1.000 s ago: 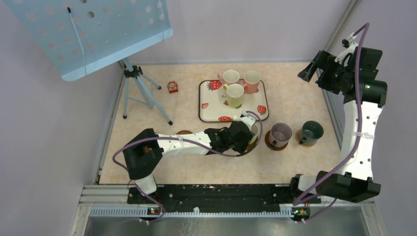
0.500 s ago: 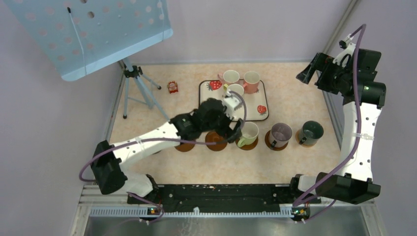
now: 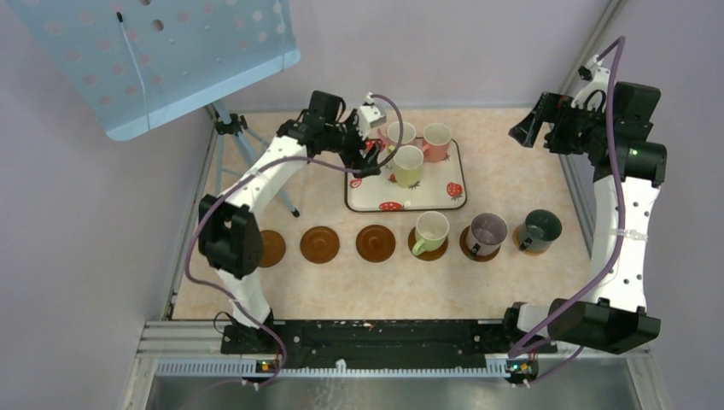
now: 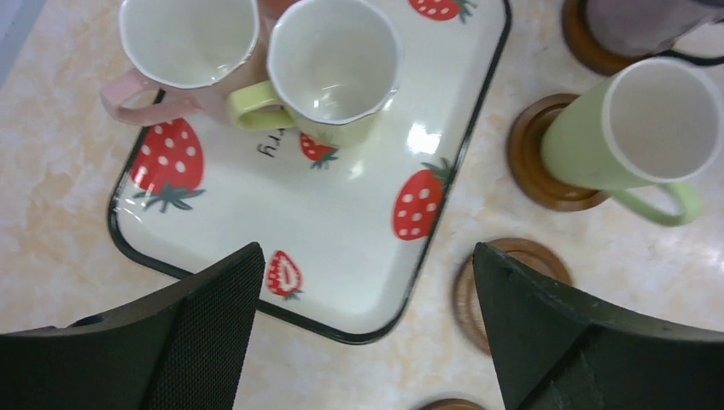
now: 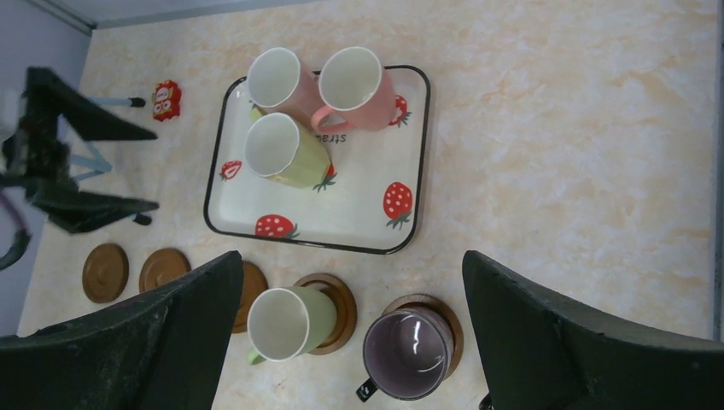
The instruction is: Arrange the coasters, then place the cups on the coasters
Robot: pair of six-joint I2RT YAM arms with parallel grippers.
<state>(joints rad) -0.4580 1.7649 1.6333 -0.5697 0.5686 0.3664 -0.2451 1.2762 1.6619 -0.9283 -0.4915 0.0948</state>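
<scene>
Roughly halfway, by my reading. Six coasters (image 3: 320,244) lay in a row across mid-frame. The three at the right each carried a cup: light green cup (image 3: 430,229), purple-grey cup (image 3: 487,229), dark cup (image 3: 541,225). The three at the left sat bare. Three more cups stood on the strawberry tray (image 3: 369,198) at upper centre: two pink cups (image 3: 399,132) and a second green cup (image 3: 408,162). Left gripper (image 4: 365,256) hung over the tray's left part, jaws wide apart, empty. Right gripper (image 5: 350,260) was raised at upper right, jaws apart, empty. Three cups left to move.
</scene>
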